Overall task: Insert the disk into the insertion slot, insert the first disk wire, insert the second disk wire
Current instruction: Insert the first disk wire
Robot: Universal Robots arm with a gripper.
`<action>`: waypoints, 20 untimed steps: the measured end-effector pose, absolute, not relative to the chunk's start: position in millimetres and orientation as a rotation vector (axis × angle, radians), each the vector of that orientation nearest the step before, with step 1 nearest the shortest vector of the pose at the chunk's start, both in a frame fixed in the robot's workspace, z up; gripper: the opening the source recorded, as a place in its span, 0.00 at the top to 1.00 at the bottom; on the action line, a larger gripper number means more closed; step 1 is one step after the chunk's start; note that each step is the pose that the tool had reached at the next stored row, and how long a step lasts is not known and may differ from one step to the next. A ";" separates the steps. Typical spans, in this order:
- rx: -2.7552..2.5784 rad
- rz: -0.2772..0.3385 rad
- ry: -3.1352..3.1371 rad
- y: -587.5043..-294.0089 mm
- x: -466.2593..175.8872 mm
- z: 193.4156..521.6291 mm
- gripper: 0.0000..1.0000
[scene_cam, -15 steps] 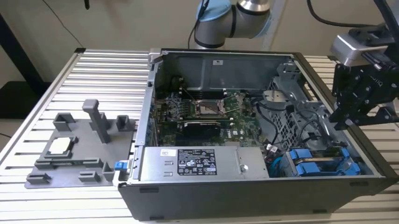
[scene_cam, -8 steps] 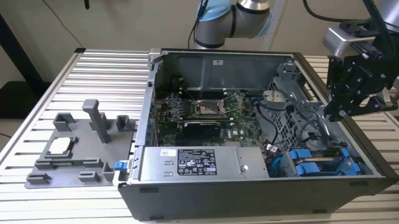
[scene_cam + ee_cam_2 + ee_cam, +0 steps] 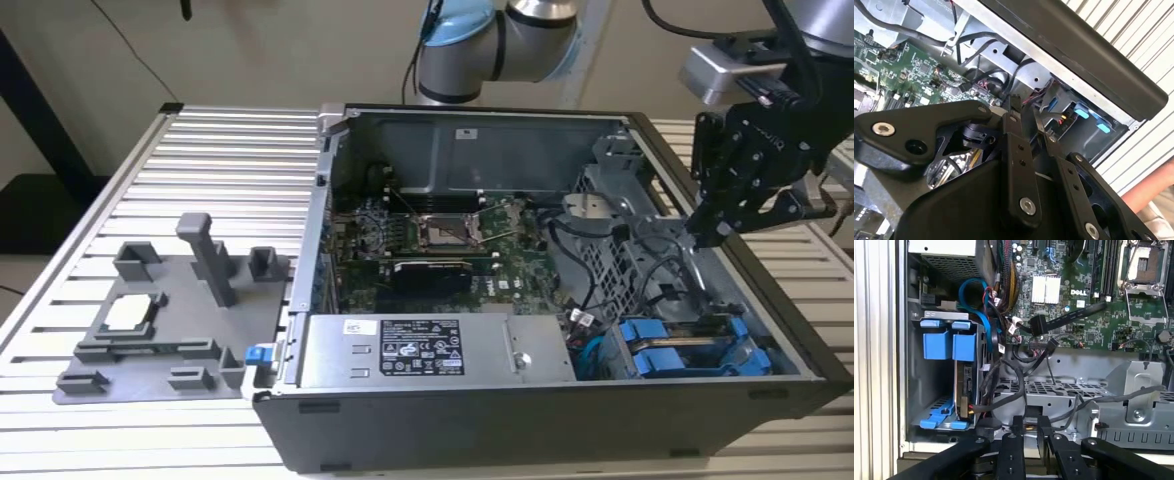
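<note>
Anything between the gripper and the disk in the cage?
Yes. In the first wrist view, a tangle of black cables hangs across the open side of the insertion slot. It lies between the gripper and the connector end of the disk. Nothing else visibly blocks the way.

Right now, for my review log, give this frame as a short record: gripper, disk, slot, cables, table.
gripper: over the open computer case, just above loose black cables
disk: appears seated in the insertion slot, with its blue bracket at the end
disk wires: cannot tell whether any is plugged in
table: slatted metal, with a grey fixture plate at the exterior view's left of the case
</note>
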State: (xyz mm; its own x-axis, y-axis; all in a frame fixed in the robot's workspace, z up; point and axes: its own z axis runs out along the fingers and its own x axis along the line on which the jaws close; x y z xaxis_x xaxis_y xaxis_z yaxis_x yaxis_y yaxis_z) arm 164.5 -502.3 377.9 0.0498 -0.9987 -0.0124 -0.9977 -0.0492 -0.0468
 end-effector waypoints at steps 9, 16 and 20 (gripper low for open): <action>-2.241 -0.045 2.132 -502.1 154.3 379.1 0.74; -2.228 -0.072 2.120 -501.9 137.4 380.9 0.74; -2.220 -0.089 2.112 -501.5 126.8 381.6 0.74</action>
State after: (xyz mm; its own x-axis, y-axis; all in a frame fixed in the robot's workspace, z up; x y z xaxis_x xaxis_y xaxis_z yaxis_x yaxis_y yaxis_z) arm 126.8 -501.5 381.6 0.0505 -0.9987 -0.0100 -0.9943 -0.0493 -0.0948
